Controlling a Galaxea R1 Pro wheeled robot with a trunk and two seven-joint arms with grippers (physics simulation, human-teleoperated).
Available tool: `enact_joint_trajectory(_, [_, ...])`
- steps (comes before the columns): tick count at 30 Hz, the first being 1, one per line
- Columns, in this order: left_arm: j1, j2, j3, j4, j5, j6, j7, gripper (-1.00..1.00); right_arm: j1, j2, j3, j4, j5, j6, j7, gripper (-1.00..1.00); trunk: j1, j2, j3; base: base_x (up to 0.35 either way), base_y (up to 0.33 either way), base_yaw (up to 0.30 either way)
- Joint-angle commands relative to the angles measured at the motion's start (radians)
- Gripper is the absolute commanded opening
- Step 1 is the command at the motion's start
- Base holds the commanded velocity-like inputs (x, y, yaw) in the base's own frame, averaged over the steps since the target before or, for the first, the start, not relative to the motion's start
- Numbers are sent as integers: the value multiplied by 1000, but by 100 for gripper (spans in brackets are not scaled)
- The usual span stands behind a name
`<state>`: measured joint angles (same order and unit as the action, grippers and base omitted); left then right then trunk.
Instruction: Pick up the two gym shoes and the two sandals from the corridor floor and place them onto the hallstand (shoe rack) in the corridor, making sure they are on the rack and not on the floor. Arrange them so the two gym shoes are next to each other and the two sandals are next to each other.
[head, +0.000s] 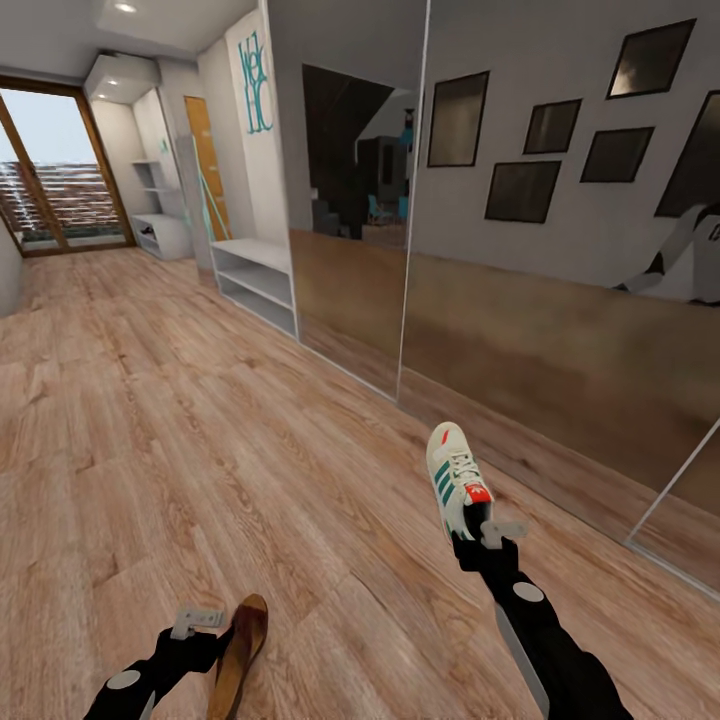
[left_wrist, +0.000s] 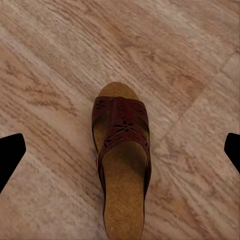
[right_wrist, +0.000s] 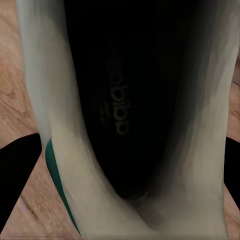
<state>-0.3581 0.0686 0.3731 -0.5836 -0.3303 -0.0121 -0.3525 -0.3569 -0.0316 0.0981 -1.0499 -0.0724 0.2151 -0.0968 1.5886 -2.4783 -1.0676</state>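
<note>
Gym shoe (head: 455, 478) sits gripped in the right jaws; sandal (head: 240, 648) lies between the open left jaws.

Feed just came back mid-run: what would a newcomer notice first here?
The cream-white gym shoe with green stripes, held above the wood floor by the right pincer at its heel. Next, the brown sandal at the left pincer. Farther up the corridor a white open bench stands against the wall.

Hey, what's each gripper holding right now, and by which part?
The right gripper holds a gym shoe at its heel opening. The left gripper has a sandal at its fingers, near the heel end; it does not grip it yet.
</note>
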Motion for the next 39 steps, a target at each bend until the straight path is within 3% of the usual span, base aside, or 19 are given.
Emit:
enact_joint_trajectory(1, [-1,-1,7,-1,-10,-1,-8,100,-1,-2,5,-2,-7,5,-9,-100,4,-8,-6,0,0,0])
enact_joint_trajectory(14, [-2,-2,-4,-1,-13,0,-8,100,-1,-2,4,-2,-7,6,-9,-100,16,-24,-75,0,0,0])
enact_joint_trajectory(19, [-7,-4,-62,-3,-12,9,-7,100,-1,-1,4,-2,-7,6,-9,-100,19,-25,-103,0,0,0])
enact_joint_trajectory(21, [-53,-8,-112,-4,-10,77,-8,100,-1,-1,6,1,-8,6,-9,-100,19,-26,-113,0,0,0])
enact_joint_trajectory(25, [-93,-18,-121,-4,-9,111,-9,100,-1,-1,6,3,-9,6,-9,-100,21,-27,-135,0,0,0])
enact_joint_trajectory(39, [-99,-20,-132,-3,-10,118,-4,100,-1,-1,7,1,-9,6,-9,-100,28,-30,-212,0,0,0])
